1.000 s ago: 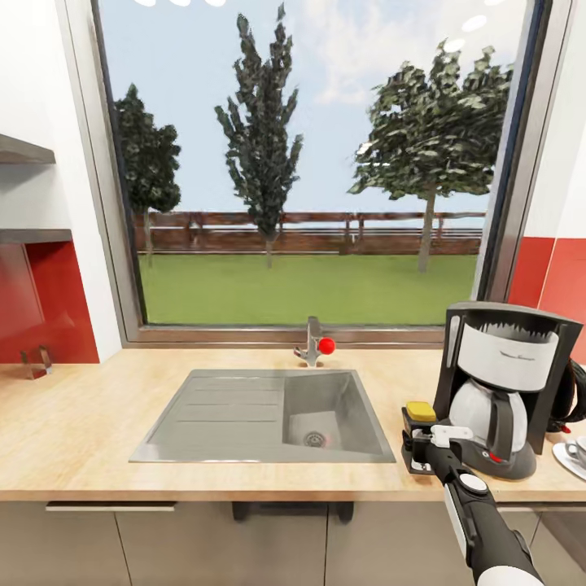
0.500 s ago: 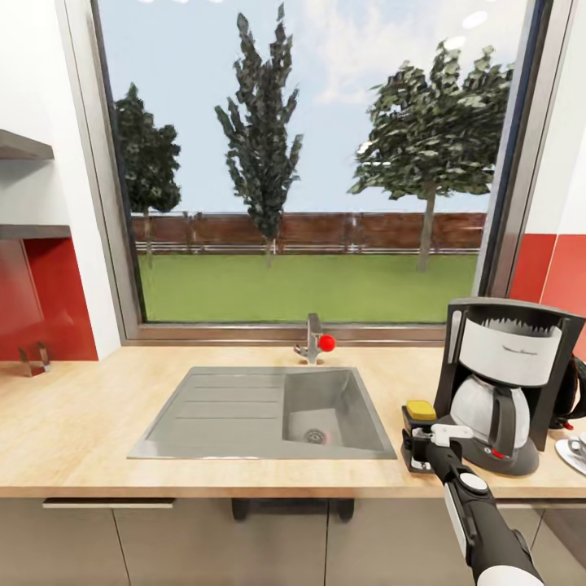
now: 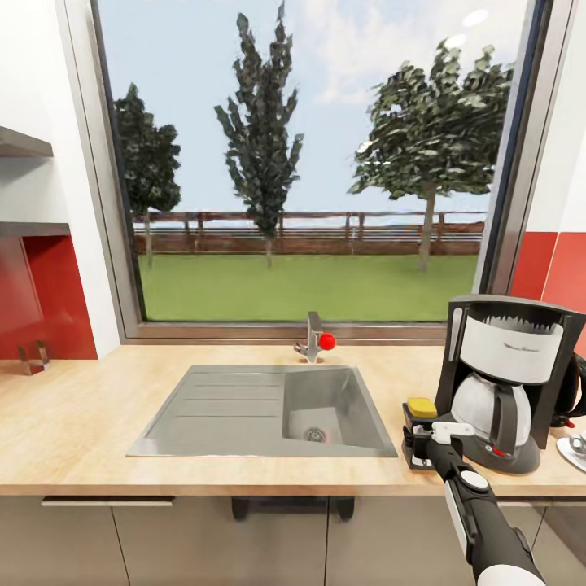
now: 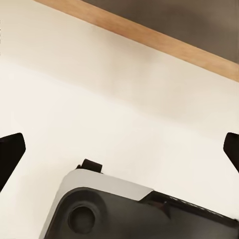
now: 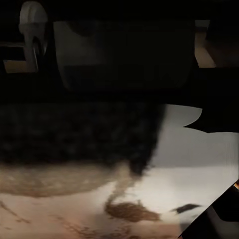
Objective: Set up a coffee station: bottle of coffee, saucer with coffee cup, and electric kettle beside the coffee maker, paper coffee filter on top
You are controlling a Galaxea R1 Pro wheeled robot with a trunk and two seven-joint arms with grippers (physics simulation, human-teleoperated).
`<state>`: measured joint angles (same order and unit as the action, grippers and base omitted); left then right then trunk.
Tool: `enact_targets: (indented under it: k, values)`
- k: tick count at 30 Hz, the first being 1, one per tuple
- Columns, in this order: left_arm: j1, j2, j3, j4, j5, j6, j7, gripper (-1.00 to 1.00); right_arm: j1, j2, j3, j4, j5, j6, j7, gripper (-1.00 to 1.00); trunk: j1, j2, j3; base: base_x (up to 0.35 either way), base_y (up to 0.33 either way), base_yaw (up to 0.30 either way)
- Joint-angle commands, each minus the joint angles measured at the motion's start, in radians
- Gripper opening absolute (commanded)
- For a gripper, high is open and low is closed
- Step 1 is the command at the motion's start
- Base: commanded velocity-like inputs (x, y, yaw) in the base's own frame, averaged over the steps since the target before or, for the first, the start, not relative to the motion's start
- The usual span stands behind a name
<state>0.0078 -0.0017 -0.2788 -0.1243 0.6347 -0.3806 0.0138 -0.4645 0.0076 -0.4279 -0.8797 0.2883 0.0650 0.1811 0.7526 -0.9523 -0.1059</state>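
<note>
Right gripper (image 3: 420, 446): we see it pinching the bottle of coffee (image 3: 420, 413) on the countertop (image 3: 73, 423).
Coffee maker (image 3: 503, 382): just beside the bottle.
Left gripper (image 4: 119, 149): fingers spread wide.

A sink (image 3: 244, 415) is set in the middle of the countertop (image 3: 73, 423), with a tap (image 3: 312, 340) behind it below the window (image 3: 309, 163). Right of the sink stands the bottle of coffee (image 3: 420, 430), just beside the coffee maker (image 3: 503, 381). The electric kettle (image 3: 575, 392) sits behind the machine's right side, with the saucer (image 3: 573, 452) in front of it.

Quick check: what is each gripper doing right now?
Left gripper: open, holding nothing.
Right gripper: shut on the bottle of coffee, beside the coffee maker.
</note>
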Motion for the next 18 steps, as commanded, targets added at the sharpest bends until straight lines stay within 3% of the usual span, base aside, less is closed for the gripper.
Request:
enact_targets:
  k: [1, 7, 8, 18]
  values:
    - [0.0, 0.001, -0.008, -0.001, 0.01, -0.003, 0.001, 1.0, 0.0, 0.001, -0.005, 0.027, 0.013, 0.004, 0.008, -1.0, 0.0, -0.001, -0.001, 0.0, 0.0, 0.0]
    - [0.0, 0.003, -0.007, -0.001, 0.011, -0.002, 0.001, 1.0, 0.0, 0.002, -0.005, 0.027, 0.016, 0.005, 0.008, -1.0, 0.0, -0.001, -0.001, 0.0, 0.0, 0.0]
    - [0.0, 0.003, -0.007, -0.001, 0.011, -0.002, 0.001, 1.0, 0.0, 0.002, -0.005, 0.027, 0.016, 0.004, 0.008, 1.0, 0.0, -0.001, -0.001, 0.0, 0.0, 0.0]
    - [0.0, 0.004, -0.007, -0.001, 0.012, -0.001, 0.001, 1.0, 0.0, 0.003, -0.005, 0.028, 0.014, 0.004, 0.008, 1.0, 0.0, -0.001, -0.001, 0.0, 0.0, 0.0]
